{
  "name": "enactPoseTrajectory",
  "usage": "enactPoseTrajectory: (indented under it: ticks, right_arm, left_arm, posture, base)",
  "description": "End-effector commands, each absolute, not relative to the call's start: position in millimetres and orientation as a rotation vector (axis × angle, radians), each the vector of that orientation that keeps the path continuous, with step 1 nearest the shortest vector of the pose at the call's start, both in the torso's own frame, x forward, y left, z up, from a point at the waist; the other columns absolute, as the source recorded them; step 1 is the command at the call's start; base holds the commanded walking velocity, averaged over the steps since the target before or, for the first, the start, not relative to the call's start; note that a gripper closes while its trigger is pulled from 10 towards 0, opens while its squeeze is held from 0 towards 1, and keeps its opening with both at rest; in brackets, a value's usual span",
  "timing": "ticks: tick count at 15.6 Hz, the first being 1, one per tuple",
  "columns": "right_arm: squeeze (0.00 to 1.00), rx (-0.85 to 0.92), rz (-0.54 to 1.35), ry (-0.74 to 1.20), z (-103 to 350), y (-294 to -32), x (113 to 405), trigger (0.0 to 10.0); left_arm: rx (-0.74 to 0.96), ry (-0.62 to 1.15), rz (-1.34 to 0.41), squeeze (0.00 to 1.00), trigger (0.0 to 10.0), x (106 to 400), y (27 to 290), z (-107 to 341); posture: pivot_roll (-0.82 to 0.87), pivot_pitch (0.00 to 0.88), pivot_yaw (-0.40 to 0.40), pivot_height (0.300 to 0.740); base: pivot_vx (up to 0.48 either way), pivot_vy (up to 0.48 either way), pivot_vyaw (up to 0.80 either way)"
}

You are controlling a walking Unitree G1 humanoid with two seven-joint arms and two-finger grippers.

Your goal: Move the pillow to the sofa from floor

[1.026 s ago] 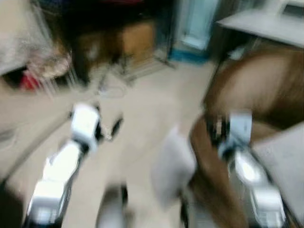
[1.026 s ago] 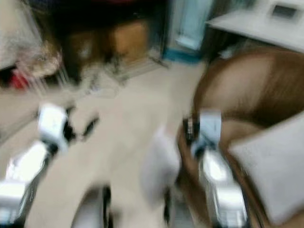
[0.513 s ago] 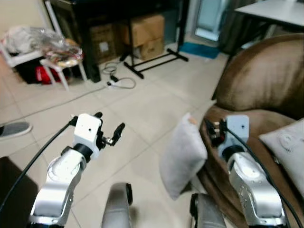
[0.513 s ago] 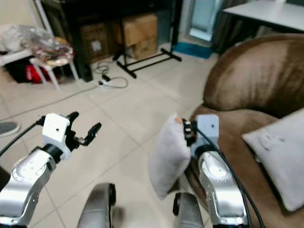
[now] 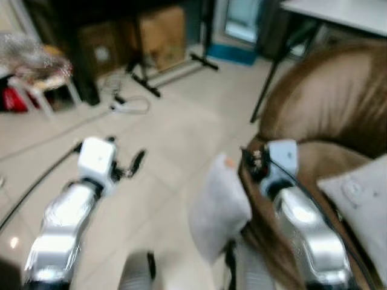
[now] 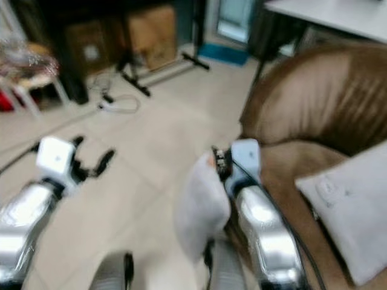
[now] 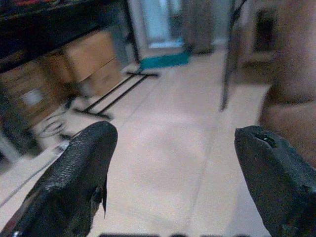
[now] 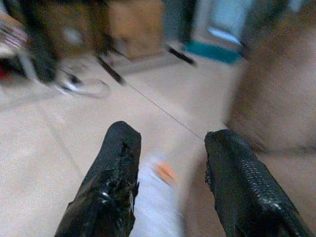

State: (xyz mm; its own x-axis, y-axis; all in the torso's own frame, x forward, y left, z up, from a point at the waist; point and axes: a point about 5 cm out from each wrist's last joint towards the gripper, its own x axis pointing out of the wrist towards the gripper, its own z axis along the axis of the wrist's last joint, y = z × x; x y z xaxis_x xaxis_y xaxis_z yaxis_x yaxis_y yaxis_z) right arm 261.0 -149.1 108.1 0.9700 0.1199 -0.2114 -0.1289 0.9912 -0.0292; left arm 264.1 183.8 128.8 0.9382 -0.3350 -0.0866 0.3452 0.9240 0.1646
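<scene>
A grey pillow with an orange tag stands on the tiled floor and leans against the front of the brown sofa. My right gripper hovers at the pillow's top edge, beside the sofa's seat. It is open, and the pillow's tagged corner shows just beyond its fingers. My left gripper is held out over bare floor to the pillow's left, with its fingers wide apart and nothing between them. A second grey pillow lies on the sofa seat.
Cardboard boxes sit under dark furniture at the back. A black stand's feet and a cable lie on the floor. A white chair with bags stands at the left, and a table behind the sofa.
The whole picture has shifted and blurred, so the camera moved. Both arms have moved a little and the pillow still leans on the sofa.
</scene>
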Motion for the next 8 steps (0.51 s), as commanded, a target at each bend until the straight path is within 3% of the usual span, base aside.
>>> enactPoseTrajectory:
  ticks: [1,3,5,8]
  right_arm:
    - [0.0,-0.059,0.151,0.216,108.4,-150.1,261.2,10.0]
    - [0.0,-0.087,0.211,0.235,105.5,-148.0,259.5,10.0]
    - [0.0,-0.115,0.257,0.243,103.8,-147.6,257.5,10.0]
    - [0.0,-0.093,0.232,0.246,103.1,-155.8,260.8,10.0]
  left_arm:
    - [0.202,0.072,-0.353,0.0,10.0,261.0,186.0,127.0]
    - [0.204,0.081,-0.35,0.0,10.0,260.5,186.4,125.5]
    - [0.207,0.085,-0.356,0.0,10.0,260.5,186.2,124.7]
    - [0.208,0.088,-0.358,0.0,10.0,260.7,185.5,124.5]
  posture:
    - [-0.05,0.0,0.013,0.58]
    - [-0.05,0.0,0.012,0.58]
    - [-0.05,0.0,0.012,0.58]
    - [-0.05,0.0,0.011,0.58]
  base:
    - [0.0,0.0,0.0]
    - [0.0,0.0,0.21]
    - [0.0,0.0,0.8]
    - [0.0,0.0,0.0]
